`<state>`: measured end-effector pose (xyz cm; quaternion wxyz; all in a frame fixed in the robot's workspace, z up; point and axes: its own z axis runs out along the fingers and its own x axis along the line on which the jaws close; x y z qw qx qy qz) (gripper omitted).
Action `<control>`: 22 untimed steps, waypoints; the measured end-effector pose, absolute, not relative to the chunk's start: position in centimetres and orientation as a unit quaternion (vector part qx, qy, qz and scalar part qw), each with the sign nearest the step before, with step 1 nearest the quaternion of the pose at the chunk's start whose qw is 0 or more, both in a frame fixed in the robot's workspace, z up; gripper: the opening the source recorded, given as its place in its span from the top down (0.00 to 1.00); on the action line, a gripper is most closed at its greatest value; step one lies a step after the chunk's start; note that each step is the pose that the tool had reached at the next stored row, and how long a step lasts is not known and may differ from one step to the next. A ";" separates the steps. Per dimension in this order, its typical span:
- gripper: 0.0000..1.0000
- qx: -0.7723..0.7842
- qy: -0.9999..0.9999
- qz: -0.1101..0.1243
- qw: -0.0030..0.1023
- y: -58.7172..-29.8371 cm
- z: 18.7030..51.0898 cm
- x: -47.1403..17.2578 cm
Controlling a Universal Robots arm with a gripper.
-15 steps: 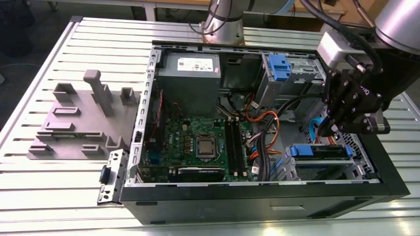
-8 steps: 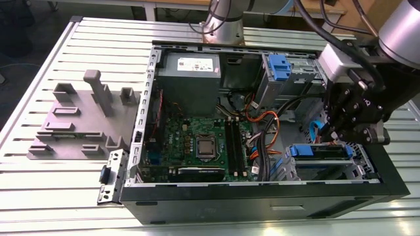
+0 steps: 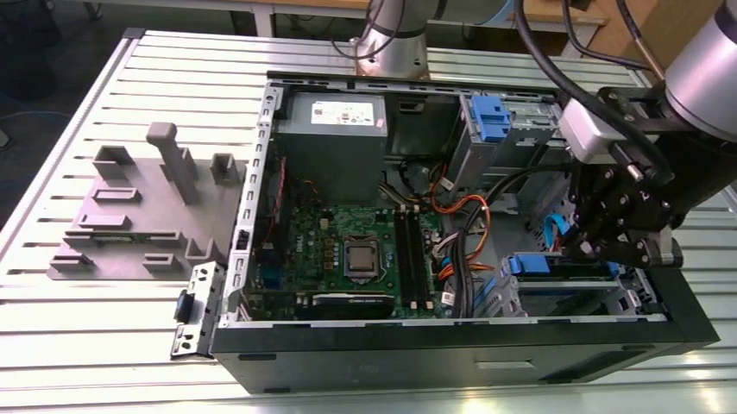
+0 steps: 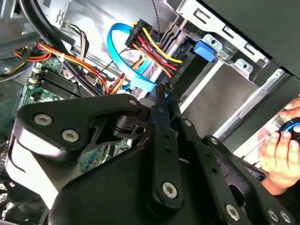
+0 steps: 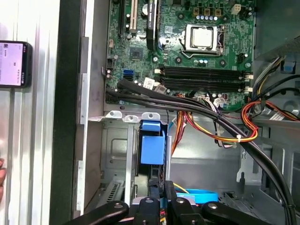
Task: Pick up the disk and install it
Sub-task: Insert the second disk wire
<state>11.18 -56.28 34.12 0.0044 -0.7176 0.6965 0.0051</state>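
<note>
The disk (image 3: 536, 264) stands on edge in the drive bay at the near corner of the open computer case (image 3: 461, 349), on the exterior view's right. Its blue carrier shows in the second wrist view (image 4: 206, 49) and in the first wrist view (image 5: 152, 147). My gripper (image 3: 599, 250) reaches down into that bay. In both wrist views its black fingers (image 4: 161, 93) (image 5: 161, 187) are pressed close together at the disk's near end, with a sliver of blue carrier between them.
Orange, red and black cables (image 5: 225, 131) and a blue flat cable (image 4: 119, 56) run beside the bay. The motherboard (image 3: 357, 250) fills the case's middle, and a second blue bracket (image 3: 489, 116) sits in the far bay. A grey fixture (image 3: 138, 207) lies outside. A person's hand (image 4: 281, 154) and a phone (image 5: 14, 63) are near.
</note>
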 end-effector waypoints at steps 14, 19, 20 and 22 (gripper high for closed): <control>0.84 -0.718 0.696 0.008 0.009 -56.6 33.7 11.2; 0.84 -0.717 0.696 0.008 0.009 -56.6 33.6 11.2; 0.84 -0.717 0.696 0.008 0.009 -56.6 33.5 11.2; 0.84 -0.718 0.696 0.008 0.009 -56.7 33.4 11.2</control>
